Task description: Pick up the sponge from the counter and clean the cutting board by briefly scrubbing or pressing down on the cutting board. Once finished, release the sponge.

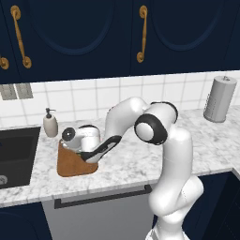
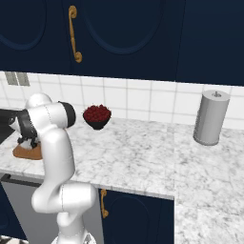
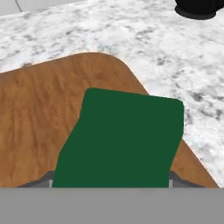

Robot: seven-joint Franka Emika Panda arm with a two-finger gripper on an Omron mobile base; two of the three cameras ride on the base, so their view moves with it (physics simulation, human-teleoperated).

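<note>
In the hand view the sponge (image 3: 127, 140) shows its green top close up, sitting between the gripper's fingers, which it mostly hides. It lies low over a rounded corner of the brown wooden cutting board (image 3: 43, 109). From the left base camera the gripper (image 1: 80, 153) is down on the cutting board (image 1: 70, 165), shut on the sponge, near the board's back edge. The board (image 2: 26, 152) also peeks out behind the arm in the right base view. White marble counter (image 3: 166, 43) surrounds the board.
A dark sink (image 1: 14, 154) lies left of the board, with a soap dispenser (image 1: 50, 123) at the wall behind it. A black bowl of red fruit (image 2: 97, 116) stands right of the board. A grey paper towel roll (image 1: 220, 99) stands far right.
</note>
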